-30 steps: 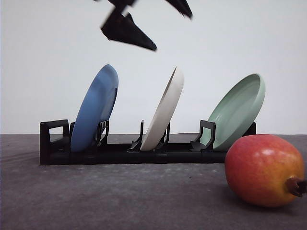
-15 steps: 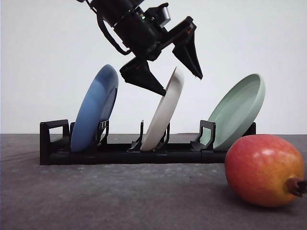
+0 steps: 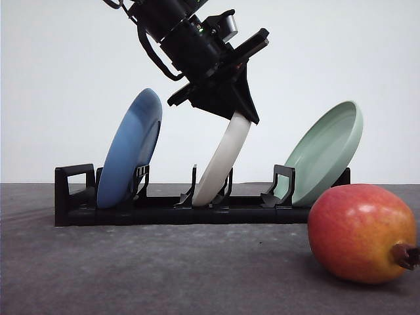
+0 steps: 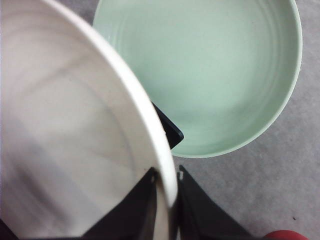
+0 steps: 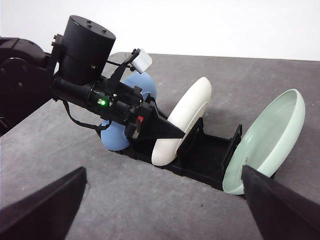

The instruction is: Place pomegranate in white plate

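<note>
So from the left: black rack point(image 3: 164, 211) sitting on the grey tabletop point(image 3: 164, 269), with a blue plate point(image 3: 130, 149) leaning in the first slot. Next slot over is the white plate point(image 3: 223, 157), standing tilted, and the left gripper point(image 3: 239, 117) has its fingers point(image 4: 200, 212) pinched shut on the top rim, one either side. Then a mint-green plate point(image 3: 325, 152) in the last slot. The pomegranate point(image 3: 361, 233) is down on the tabletop at the far right, in front of the rack. Right gripper point(image 5: 162, 200) has its fingers spread wide apart, holding nothing.
</note>
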